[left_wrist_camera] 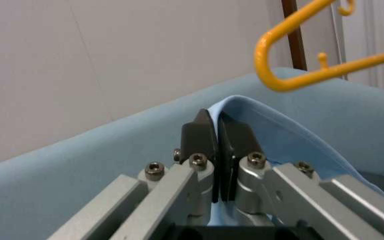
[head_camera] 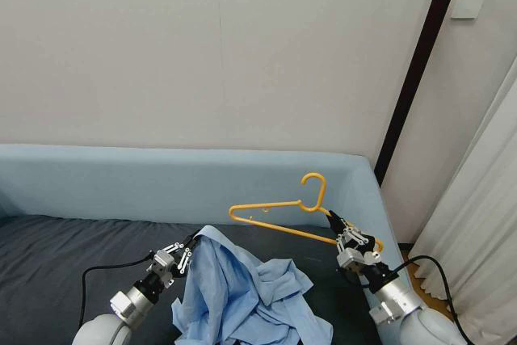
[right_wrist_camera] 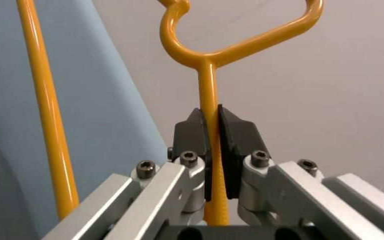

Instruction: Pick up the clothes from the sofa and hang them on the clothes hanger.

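A light blue shirt (head_camera: 242, 296) lies bunched on the dark sofa seat (head_camera: 56, 248), with one edge lifted. My left gripper (head_camera: 191, 250) is shut on that raised edge; the wrist view shows the shirt (left_wrist_camera: 279, 135) pinched between the black pads (left_wrist_camera: 202, 137). My right gripper (head_camera: 339, 230) is shut on an orange clothes hanger (head_camera: 283, 214), held above the seat to the right of the shirt. In the right wrist view the hanger (right_wrist_camera: 207, 90) has its bar clamped between the pads (right_wrist_camera: 195, 135), just below its hook. The hanger's left end (left_wrist_camera: 292, 80) hovers close above the lifted shirt edge.
The sofa's light blue backrest (head_camera: 145, 183) runs behind both grippers, with a plain wall above. A dark door frame (head_camera: 416, 70) and a white curtain (head_camera: 477, 224) stand past the sofa's right end. Black cables (head_camera: 105, 272) trail from both arms.
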Controlling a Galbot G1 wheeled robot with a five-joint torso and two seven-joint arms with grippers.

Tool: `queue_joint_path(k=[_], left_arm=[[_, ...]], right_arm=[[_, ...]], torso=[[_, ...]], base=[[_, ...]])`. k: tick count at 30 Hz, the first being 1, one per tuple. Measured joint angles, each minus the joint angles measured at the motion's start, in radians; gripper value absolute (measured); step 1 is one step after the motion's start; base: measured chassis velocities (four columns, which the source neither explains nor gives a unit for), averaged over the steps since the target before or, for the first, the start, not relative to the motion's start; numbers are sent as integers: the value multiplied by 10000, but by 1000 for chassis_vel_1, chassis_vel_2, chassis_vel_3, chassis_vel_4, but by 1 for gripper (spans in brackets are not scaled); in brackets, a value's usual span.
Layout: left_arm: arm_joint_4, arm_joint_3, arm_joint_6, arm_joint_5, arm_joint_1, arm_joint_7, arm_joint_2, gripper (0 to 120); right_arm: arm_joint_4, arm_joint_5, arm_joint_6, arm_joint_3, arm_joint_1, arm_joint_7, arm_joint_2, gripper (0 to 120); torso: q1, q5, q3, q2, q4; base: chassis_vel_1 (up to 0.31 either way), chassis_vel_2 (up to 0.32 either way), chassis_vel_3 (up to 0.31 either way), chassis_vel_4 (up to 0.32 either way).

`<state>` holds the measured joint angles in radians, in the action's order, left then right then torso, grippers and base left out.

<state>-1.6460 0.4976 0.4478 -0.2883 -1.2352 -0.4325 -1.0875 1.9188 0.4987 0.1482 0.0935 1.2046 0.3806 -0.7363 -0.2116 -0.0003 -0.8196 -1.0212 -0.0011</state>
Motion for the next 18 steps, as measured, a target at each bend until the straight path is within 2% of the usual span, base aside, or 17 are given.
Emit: queue_joint_path(k=[12,18], left_arm=[[-110,16,-128,-479,33,109,358,0],[-281,71,-143,-597,-93,140,377,0]], right_arm=[[34,1059,347,-628,1209,321,-360,4],[-398,890,-407,-1310,1095,320,-717,4]], torso=[[-1,0,0,0,-1],[-2,0,-1,0,-1]], base=[[0,0,0,0],[0,0,0,0]])
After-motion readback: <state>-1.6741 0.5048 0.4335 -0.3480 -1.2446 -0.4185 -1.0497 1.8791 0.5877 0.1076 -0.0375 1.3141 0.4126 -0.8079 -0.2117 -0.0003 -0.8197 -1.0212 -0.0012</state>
